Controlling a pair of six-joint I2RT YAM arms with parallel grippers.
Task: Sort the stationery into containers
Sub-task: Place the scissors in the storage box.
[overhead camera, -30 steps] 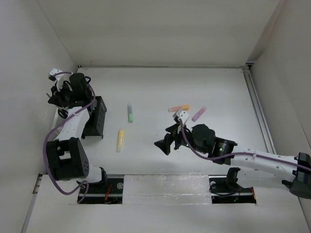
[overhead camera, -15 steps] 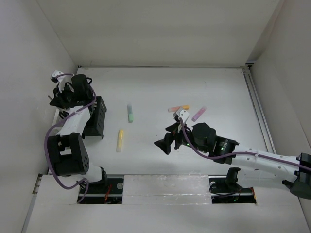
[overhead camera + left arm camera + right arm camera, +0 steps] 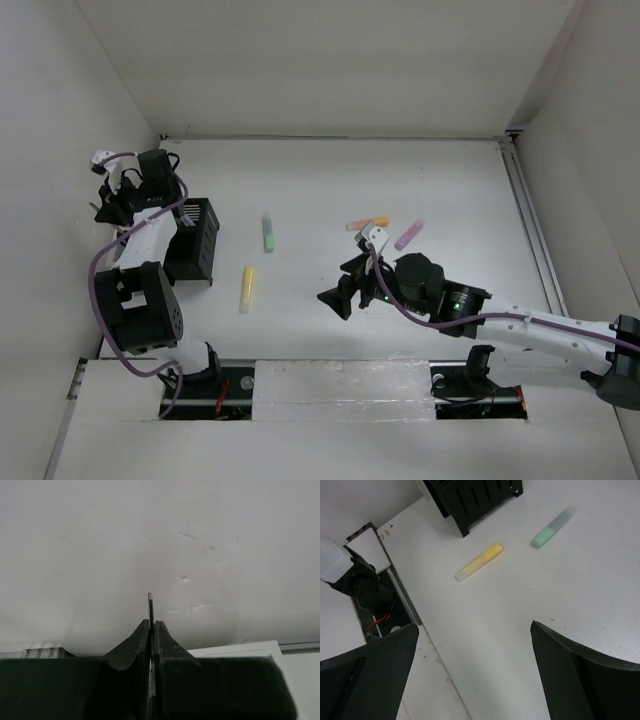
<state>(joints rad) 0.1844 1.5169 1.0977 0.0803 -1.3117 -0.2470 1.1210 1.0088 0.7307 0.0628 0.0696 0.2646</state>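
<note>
yellow highlighter (image 3: 479, 562) ahead of right gripper (image 3: 474, 626) — jaws wide, left gripper (image 3: 151, 623) pinching thin blade (image 3: 150, 605)

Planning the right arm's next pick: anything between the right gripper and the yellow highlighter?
Nothing visible. In the right wrist view only bare table lies between the open right gripper and the yellow highlighter. The green highlighter lies off to the side, the black box beyond.
</note>
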